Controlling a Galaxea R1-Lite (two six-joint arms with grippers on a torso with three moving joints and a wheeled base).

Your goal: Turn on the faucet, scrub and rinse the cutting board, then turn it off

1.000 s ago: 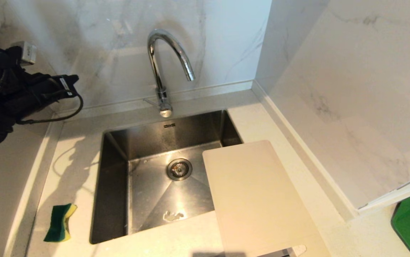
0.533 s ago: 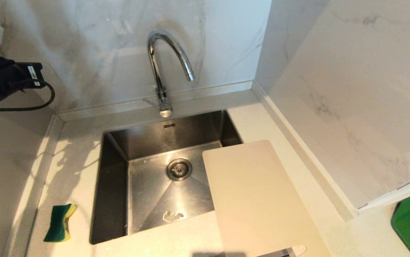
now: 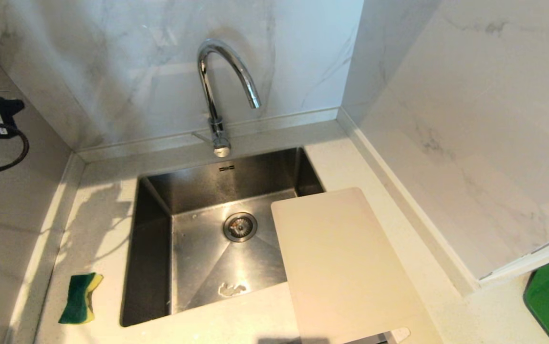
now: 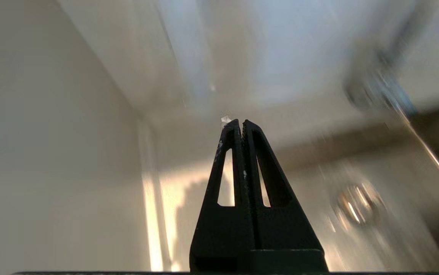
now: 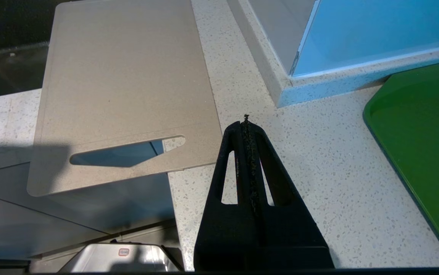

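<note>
The faucet (image 3: pixel 222 95) stands dry behind the sink (image 3: pixel 155 248), the board (image 3: pixel 346 267) lies half over the sink so water can reach it, and both tools, left (image 4: pixel 241 123) and right (image 5: pixel 246 124), are pinched tight, holding nothing.

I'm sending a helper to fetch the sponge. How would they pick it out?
Start at the steel sink. On the counter off its left front corner lies the sponge: small, green with a yellow layer, unlike the large pale cutting board across the sink's right side.
</note>
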